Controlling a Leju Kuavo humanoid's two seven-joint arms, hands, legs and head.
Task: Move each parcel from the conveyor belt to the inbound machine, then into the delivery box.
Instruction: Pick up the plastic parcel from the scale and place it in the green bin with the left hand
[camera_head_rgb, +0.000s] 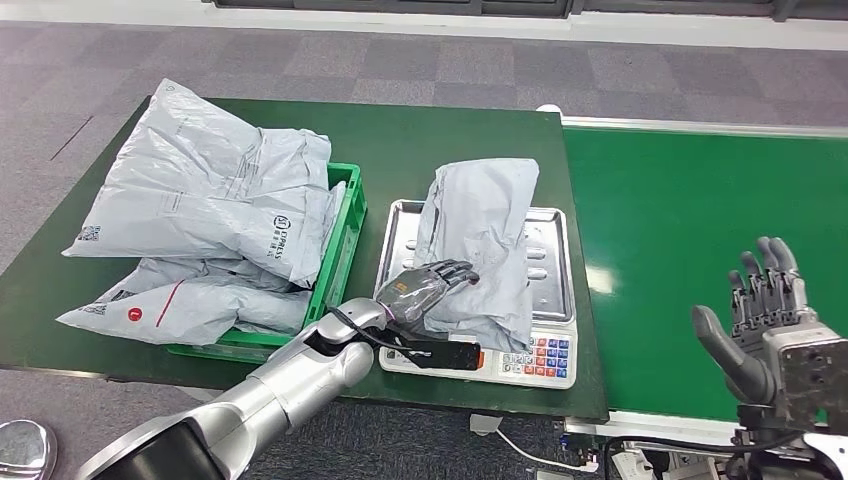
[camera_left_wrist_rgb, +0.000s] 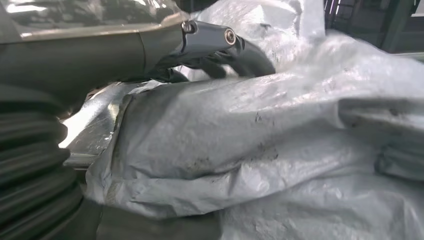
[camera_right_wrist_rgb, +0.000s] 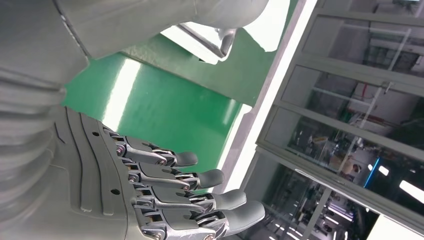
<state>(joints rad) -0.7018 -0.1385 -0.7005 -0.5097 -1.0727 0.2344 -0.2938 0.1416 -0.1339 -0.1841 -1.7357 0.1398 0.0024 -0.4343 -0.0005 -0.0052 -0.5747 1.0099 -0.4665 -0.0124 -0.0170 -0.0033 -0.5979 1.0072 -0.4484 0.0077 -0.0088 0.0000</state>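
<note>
The left hand (camera_head_rgb: 428, 285) rested on the grey parcel (camera_head_rgb: 482, 240) lying lengthwise on the scale (camera_head_rgb: 556, 300), grip unclear; the green crate (camera_head_rgb: 340, 250) sat just left; the right hand (camera_head_rgb: 765, 310) hovered spread, holding nothing

Grey carpet tiles (camera_head_rgb: 420, 70) in lighter and darker squares cover the floor, with a pale strip along the far edge. A dark green surface (camera_head_rgb: 440, 140) stands on it. In the right wrist view, glass partition panels (camera_right_wrist_rgb: 350, 100) in grey metal frames show a work hall behind them, lit by bright ceiling strips.
</note>
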